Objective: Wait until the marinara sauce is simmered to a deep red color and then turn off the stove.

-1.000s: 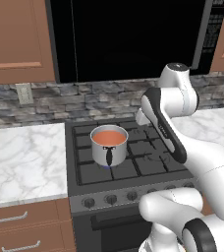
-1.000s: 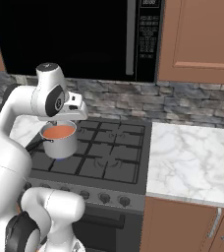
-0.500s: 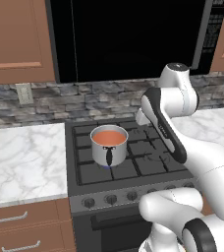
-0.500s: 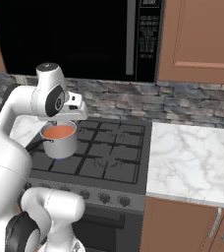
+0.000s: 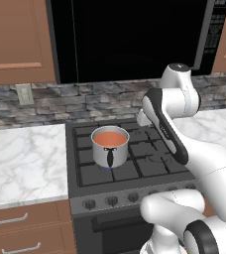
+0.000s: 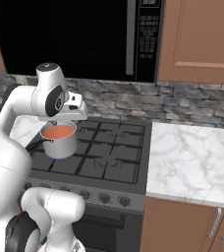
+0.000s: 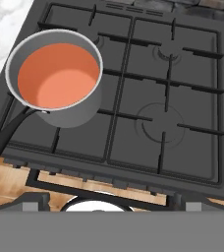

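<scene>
Hand view: marinara sauce (image 7: 56,75) orange-red, not deep red, in steel pot (image 7: 79,115) on stove (image 7: 182,147) front-left burner; arm parked above, likely watching colour; tool state cannot tell; knobs (image 5: 112,200) untouched

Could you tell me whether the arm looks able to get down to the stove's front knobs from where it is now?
Probably yes. The knobs sit along the stove front with nothing before them, and the pot stands further back on the grates. The arm would have to draw back and down towards its own base.
</scene>
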